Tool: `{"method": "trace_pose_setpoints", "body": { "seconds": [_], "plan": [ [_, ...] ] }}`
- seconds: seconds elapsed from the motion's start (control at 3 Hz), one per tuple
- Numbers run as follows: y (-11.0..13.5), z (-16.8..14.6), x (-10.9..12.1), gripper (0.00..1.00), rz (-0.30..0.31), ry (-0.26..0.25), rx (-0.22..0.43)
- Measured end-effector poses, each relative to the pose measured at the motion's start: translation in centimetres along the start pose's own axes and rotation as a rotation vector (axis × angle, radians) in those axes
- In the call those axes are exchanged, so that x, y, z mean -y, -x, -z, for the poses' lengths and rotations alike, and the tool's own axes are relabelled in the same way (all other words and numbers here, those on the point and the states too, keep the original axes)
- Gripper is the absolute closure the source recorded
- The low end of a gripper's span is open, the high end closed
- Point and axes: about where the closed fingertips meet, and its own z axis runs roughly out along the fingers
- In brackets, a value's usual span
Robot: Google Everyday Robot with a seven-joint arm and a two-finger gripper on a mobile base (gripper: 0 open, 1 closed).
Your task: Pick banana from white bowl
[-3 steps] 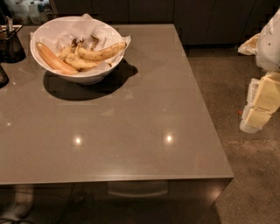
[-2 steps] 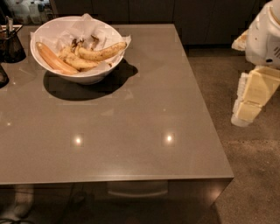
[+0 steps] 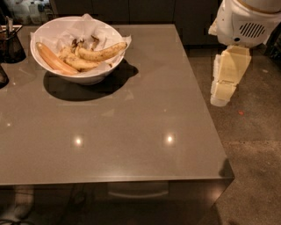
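Banana (image 3: 102, 53) lies in white bowl (image 3: 90, 79); gripper (image 3: 219, 94) hangs beside the table (image 3: 131, 132), spread unclear

grey table (image 3: 131, 167) | speckled floor (image 3: 257, 171) | dark cabinets (image 3: 145, 11) | light glints (image 3: 169, 139)

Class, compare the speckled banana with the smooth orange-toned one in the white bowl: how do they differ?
The speckled banana is curved with brown spots; the orange-toned banana is smooth and straighter. The speckled one lies toward the right of the white bowl; the orange one lies along its left. Both rest inside it. The gripper hangs beyond the right edge of the table.
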Motion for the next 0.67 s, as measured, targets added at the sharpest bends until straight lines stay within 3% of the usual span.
{"method": "trace_pose_setpoints", "body": {
  "seconds": [0.33, 0.67],
  "plan": [
    [0.8, -0.1, 0.7, 0.00, -0.004, -0.012, -0.005],
    [2.9, -1.2, 3.1, 0.00, -0.014, 0.016, -0.016]
  ]
}}
